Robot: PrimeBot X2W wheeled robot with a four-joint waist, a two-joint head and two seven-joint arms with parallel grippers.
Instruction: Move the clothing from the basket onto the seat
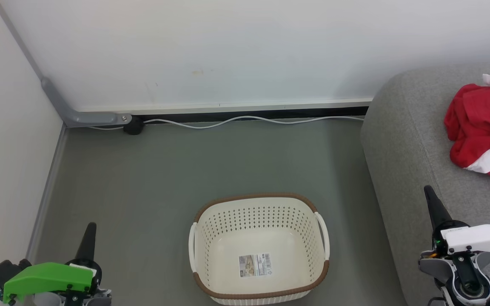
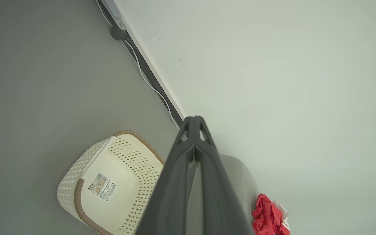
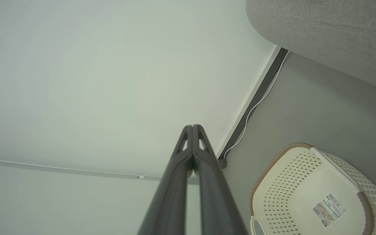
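The cream-white basket (image 1: pixel 260 248) with a brown rim stands on the grey floor, holding just a paper label (image 1: pixel 254 265). Red clothing (image 1: pixel 483 131) with white stripes lies crumpled on the grey seat (image 1: pixel 402 140) at the right. My left gripper (image 1: pixel 89 229) is shut at the lower left, well left of the basket. My right gripper (image 1: pixel 428 192) is shut at the lower right, over the seat's front edge. In the left wrist view the shut fingers (image 2: pixel 194 119) point past the basket (image 2: pixel 116 182) at the base of the back wall. In the right wrist view the shut fingers (image 3: pixel 193 127) point at the wall, basket (image 3: pixel 308 192) beside them.
A white wall (image 1: pixel 228 51) runs along the back, with a white cable (image 1: pixel 249 120) on the floor at its base and a grey metal bracket (image 1: pixel 79 114) in the left corner. Another wall closes the left side. Grey floor (image 1: pixel 164 178) surrounds the basket.
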